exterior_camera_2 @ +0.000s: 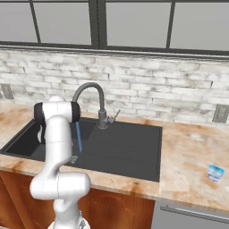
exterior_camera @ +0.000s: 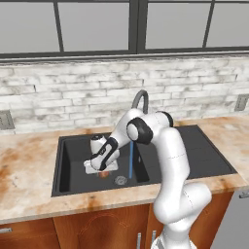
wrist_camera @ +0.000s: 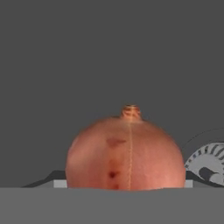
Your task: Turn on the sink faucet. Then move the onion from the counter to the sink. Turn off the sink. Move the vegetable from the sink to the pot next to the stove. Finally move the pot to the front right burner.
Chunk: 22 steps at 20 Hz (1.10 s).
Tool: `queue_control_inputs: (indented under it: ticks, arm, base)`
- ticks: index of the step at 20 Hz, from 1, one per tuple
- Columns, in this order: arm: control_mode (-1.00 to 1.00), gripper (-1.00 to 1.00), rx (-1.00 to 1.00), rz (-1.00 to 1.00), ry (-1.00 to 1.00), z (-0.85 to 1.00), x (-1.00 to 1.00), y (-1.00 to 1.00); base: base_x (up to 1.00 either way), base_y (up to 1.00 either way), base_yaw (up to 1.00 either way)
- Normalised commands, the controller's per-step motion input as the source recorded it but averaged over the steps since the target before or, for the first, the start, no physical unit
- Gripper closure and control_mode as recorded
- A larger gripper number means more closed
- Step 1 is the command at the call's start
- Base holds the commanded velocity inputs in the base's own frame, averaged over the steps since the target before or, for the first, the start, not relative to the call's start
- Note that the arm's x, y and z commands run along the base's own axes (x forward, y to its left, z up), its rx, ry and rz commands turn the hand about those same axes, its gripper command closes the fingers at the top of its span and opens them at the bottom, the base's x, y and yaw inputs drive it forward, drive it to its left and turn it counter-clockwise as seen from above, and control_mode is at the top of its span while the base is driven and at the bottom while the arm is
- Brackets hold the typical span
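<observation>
The onion (wrist_camera: 127, 153), a reddish-orange ball, sits between my gripper's jaws low in the black sink (exterior_camera: 194, 151). My gripper (exterior_camera: 102, 171) reaches down into the basin's left half and is shut on the onion (exterior_camera: 103, 174), just left of the round metal drain (exterior_camera: 120, 180). That drain (wrist_camera: 210, 164) also appears to the onion's right in the hand view. The dark gooseneck faucet (exterior_camera_2: 89, 87) arches over the basin, and a blue stream of water (exterior_camera: 130, 160) falls from its spout. Its small lever (exterior_camera_2: 115, 115) sticks out to the right.
The beige marbled counter (exterior_camera: 24, 180) surrounds the sink, with a brick wall and windows behind. A small blue object (exterior_camera_2: 216, 172) lies on the counter at the far right. The ribbed drainboard (exterior_camera_2: 129, 143) takes up the sink's right part.
</observation>
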Motion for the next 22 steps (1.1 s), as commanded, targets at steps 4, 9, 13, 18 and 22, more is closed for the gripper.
queue_control_inputs:
  ticks: [4, 9, 13, 18, 22]
  arm:
    - [-1.00, -1.00, 0.00, -0.01, -0.08, 0.01, -0.08, 0.00]
    - [-1.00, -1.00, 0.00, -0.02, -0.03, 0.15, -0.33, 0.00]
    - [-1.00, -1.00, 0.00, -0.07, 0.00, 0.35, -0.30, 0.00]
    - [-1.00, -1.00, 0.00, -0.07, -0.02, 0.48, -0.09, 0.00]
    - [-1.00, -1.00, 0.00, -0.06, -0.10, 0.60, -0.10, 0.00]
  base:
    - [0.00, 0.00, 0.00]
    - [0.00, 0.00, 0.00]
    - [0.00, 0.00, 0.00]
    - [0.00, 0.00, 0.00]
    - [0.00, 0.00, 0.00]
